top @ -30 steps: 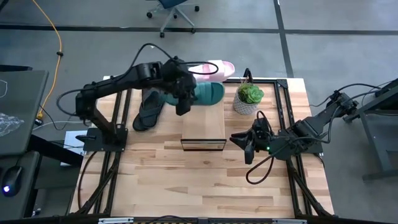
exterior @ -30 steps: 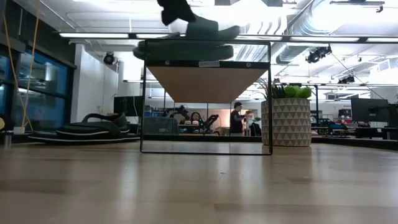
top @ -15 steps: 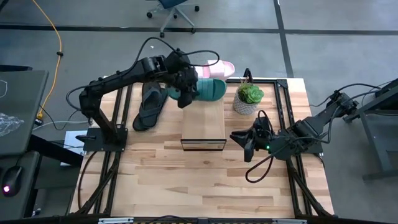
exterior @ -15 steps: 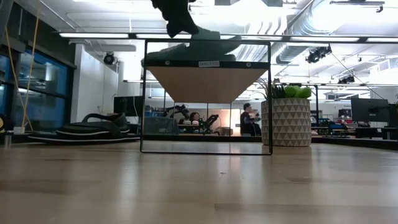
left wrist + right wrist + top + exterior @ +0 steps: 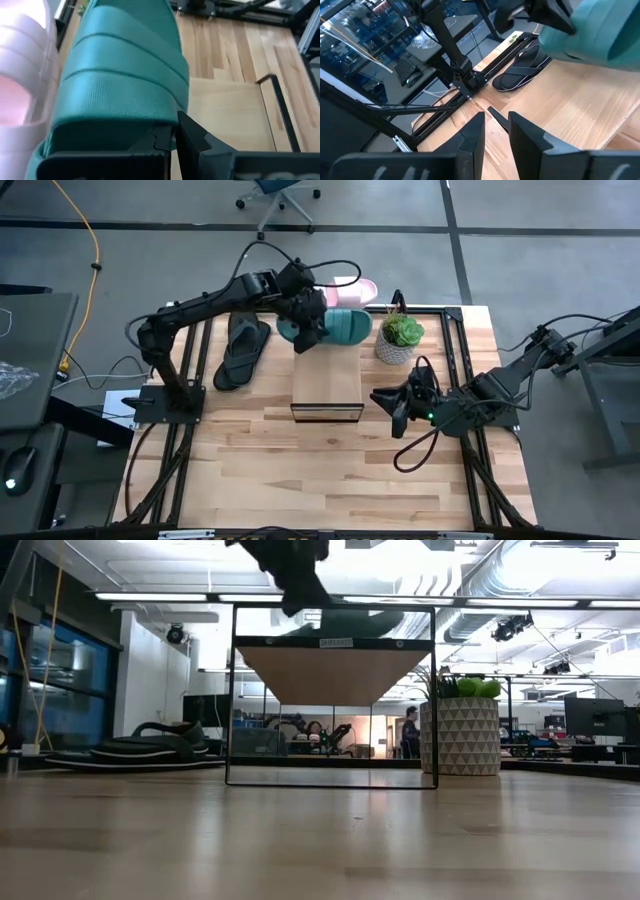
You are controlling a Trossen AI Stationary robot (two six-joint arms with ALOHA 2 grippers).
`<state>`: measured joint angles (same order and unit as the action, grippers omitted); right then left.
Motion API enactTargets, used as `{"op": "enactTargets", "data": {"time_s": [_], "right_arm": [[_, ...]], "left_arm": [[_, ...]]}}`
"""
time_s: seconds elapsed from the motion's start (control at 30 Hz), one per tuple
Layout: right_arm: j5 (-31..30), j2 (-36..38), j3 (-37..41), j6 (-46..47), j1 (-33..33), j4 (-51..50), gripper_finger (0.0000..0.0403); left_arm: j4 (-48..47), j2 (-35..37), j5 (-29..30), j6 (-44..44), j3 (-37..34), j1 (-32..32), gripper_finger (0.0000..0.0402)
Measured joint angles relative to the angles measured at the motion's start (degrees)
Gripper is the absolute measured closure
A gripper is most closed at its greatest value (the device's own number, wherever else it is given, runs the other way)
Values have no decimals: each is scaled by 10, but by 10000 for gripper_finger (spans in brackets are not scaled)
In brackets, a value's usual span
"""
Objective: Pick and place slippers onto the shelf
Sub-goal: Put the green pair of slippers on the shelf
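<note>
My left gripper (image 5: 308, 336) is over the far end of the shelf (image 5: 327, 380), shut on the dark teal ribbed slipper (image 5: 340, 326), which lies across the shelf's width. In the left wrist view the teal slipper (image 5: 120, 75) sits beside the pale pink slipper (image 5: 20, 75). The pink slipper (image 5: 352, 288) lies just beyond it; what it rests on is hidden. The black flip-flop (image 5: 240, 350) lies flat on the table left of the shelf. My right gripper (image 5: 395, 412) hovers open right of the shelf's near end, holding nothing. My left gripper pinches the teal slipper's edge below the strap's rim (image 5: 172, 122) between its two fingers. It comes slanting down from the table's left. The slipper lies roughly level, strap up, at the height of the shelf top (image 5: 225, 115); whether it rests there I cannot tell.
A potted plant (image 5: 400, 335) in a white patterned pot stands on the table right of the shelf's far end. The shelf's black frame (image 5: 232, 700) rises from the wooden table. Bare tabletop (image 5: 320, 470) spreads toward the near edge.
My left gripper has carried the teal slipper toward the table's right and far edges and a little down. The slipper, earlier reaching out past the shelf's left side, now lies across the shelf's far end, close to the pink one.
</note>
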<state>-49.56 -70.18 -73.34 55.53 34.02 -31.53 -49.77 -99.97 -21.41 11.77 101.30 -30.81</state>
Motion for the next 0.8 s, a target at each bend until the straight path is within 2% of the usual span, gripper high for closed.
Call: {"op": "enactTargets", "data": {"time_s": [0.17,0.4,0.8], "right_arm": [[-4,0,0,2,0,0,329],[-4,0,0,10,0,-1,329],[-4,0,0,10,0,-4,329]], "left_arm": [[-8,-15,-10,2,0,0,401],[-11,-29,10,2,1,-3,401],[-7,-32,14,-43,1,-7,401]]}}
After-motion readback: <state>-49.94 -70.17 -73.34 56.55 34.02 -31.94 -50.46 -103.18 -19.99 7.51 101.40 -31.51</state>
